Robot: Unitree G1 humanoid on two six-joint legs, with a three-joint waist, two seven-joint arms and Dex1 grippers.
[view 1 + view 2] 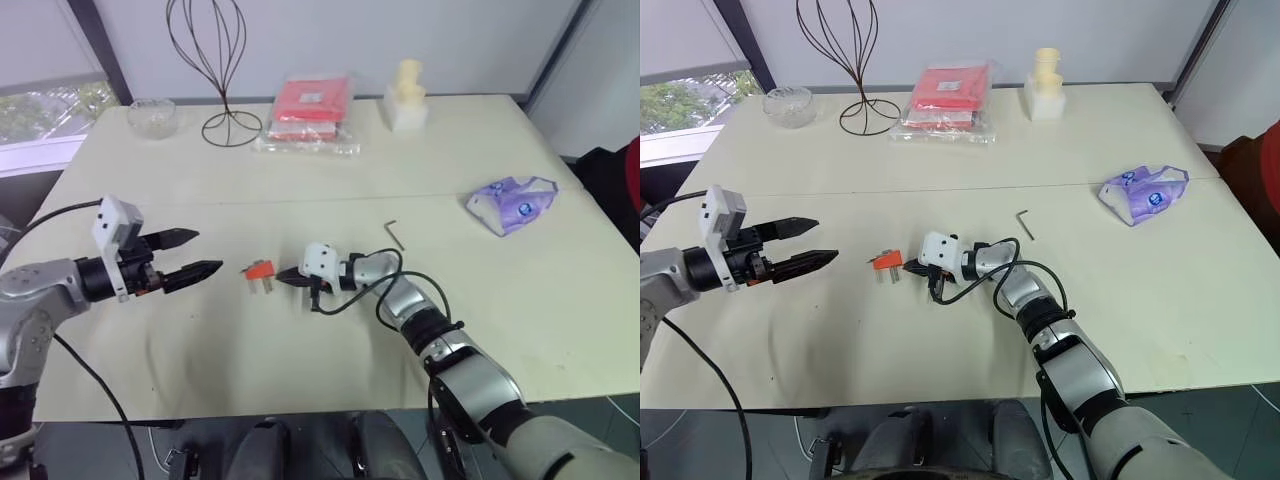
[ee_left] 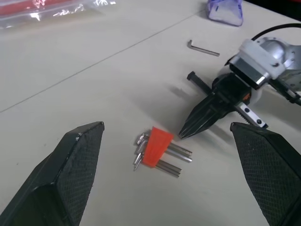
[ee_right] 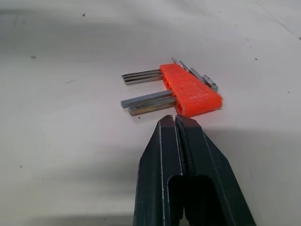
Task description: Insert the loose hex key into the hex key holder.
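The hex key holder, a small orange block with grey keys sticking out, lies flat on the cream table between my two grippers. My right gripper is shut with nothing between its fingers. Its tips rest just beside the holder, at the edge where the keys' straight ends stick out. My left gripper hovers open to the left of the holder, pointing at it. The loose hex key, a thin dark L-shaped rod, lies alone on the table to the right, beyond my right wrist.
At the table's back stand a wire stand, a glass bowl, a red packet in clear plastic and a cream object. A purple-white pouch lies at the right.
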